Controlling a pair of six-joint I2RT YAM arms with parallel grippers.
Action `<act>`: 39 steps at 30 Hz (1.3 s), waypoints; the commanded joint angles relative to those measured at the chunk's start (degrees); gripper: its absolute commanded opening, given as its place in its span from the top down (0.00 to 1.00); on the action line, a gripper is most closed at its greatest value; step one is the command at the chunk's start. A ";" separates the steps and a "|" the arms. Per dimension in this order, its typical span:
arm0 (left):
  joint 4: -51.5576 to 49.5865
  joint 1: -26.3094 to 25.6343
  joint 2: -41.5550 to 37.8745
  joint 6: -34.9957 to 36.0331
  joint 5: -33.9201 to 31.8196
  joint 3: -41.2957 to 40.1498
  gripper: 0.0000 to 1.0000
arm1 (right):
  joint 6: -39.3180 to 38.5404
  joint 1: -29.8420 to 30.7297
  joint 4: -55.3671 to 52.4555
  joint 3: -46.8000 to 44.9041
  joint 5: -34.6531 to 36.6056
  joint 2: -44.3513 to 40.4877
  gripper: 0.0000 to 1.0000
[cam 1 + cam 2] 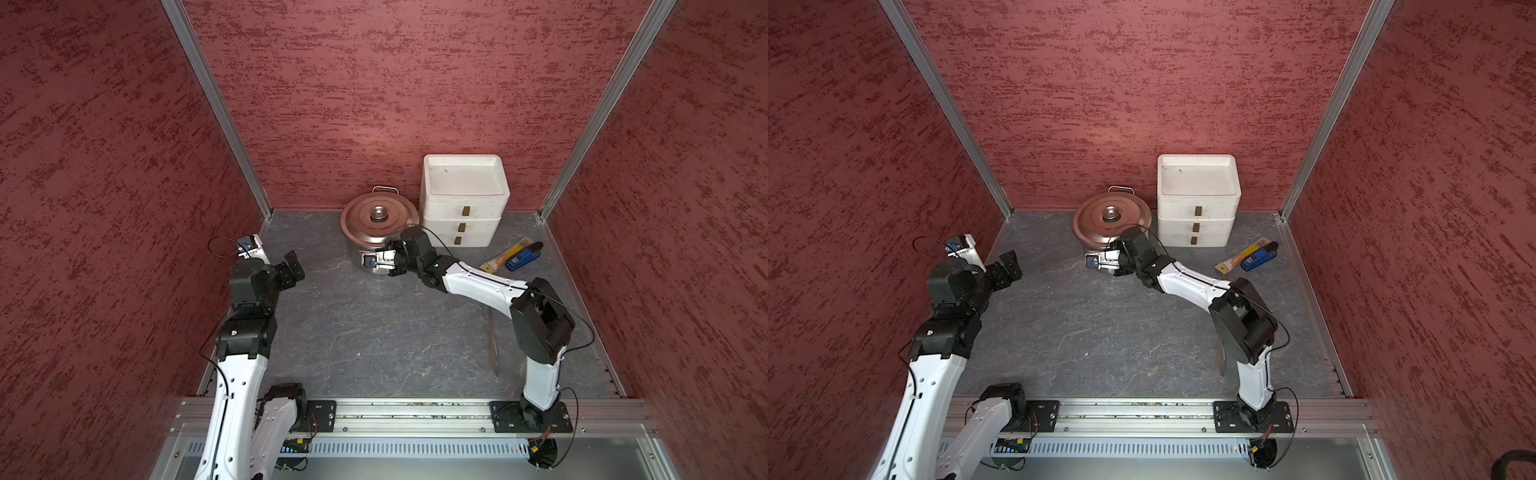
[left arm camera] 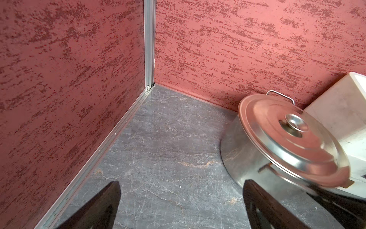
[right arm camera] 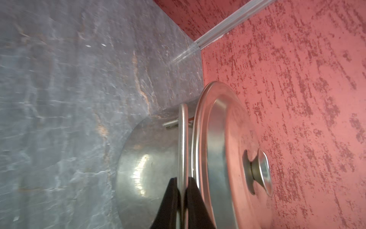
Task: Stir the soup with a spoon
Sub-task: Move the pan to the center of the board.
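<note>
By the left wall the left gripper (image 1: 296, 266) hangs above the grey surface (image 1: 365, 332), released, with its jaws spread wide and nothing between them. Toward the back wall stands the steel pot (image 1: 356, 254), covered by its lid (image 1: 379, 216), so the inside is hidden. The right gripper (image 3: 183, 195) is clenched on the pot's near loop handle (image 3: 183, 142), one finger on each side of the bar. Just right of the pot, touching or nearly so, is a white three-drawer unit (image 1: 463, 199). The spoon (image 1: 492, 340) lies flat on the surface, well apart from the pot, its far end hidden under the right arm. Near the right wall lie an orange-and-tan packet (image 1: 505, 255) and a blue-and-black tool (image 1: 524, 257), side by side.
</note>
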 commanded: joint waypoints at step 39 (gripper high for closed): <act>-5.03 -6.88 1.19 3.66 15.66 4.36 0.00 | 21.21 23.12 -32.78 -42.38 23.91 -61.41 0.82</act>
